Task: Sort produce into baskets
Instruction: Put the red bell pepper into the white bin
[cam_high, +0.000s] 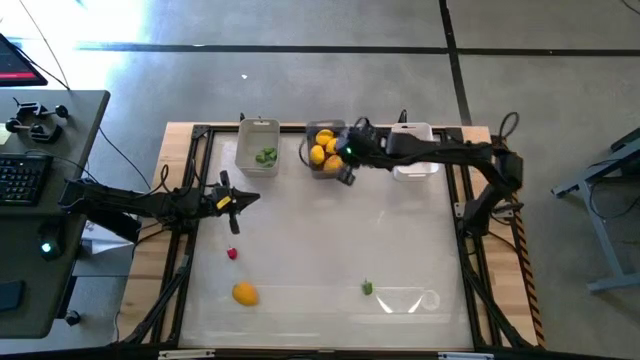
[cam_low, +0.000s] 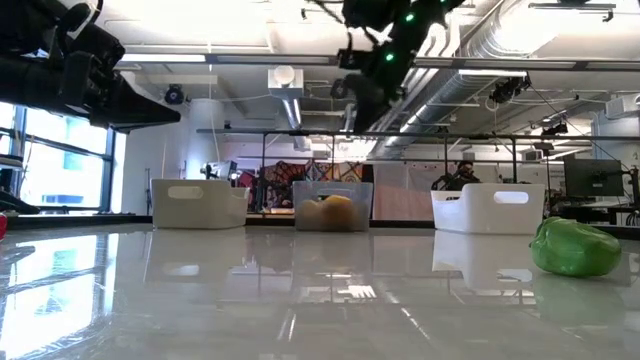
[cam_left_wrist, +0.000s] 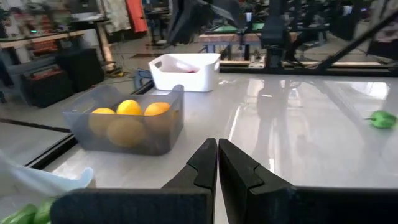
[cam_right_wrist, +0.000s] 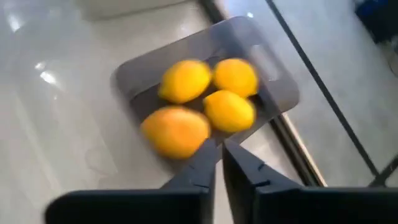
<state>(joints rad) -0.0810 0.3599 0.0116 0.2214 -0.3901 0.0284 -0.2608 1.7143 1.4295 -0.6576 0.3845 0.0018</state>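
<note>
Three tubs stand along the table's far edge: a white one (cam_high: 258, 146) with green bits (cam_high: 265, 156), a dark grey one (cam_high: 325, 148) with several yellow and orange fruits (cam_right_wrist: 205, 99), and a white one (cam_high: 413, 160) partly under my right arm. My right gripper (cam_right_wrist: 219, 154) is shut and empty, above the grey tub's near side (cam_high: 346, 175). My left gripper (cam_left_wrist: 217, 154) is shut and empty above the table's left part (cam_high: 250, 197). A red berry (cam_high: 232, 253), an orange fruit (cam_high: 245, 293) and a green piece (cam_high: 367, 288) lie on the table.
The table top is glossy and framed by a wooden border (cam_high: 500, 300). A desk with a keyboard (cam_high: 25, 180) stands to the left of the table. The green piece (cam_low: 575, 248) lies close to the low camera. The tubs show in a row in the low view (cam_low: 333, 205).
</note>
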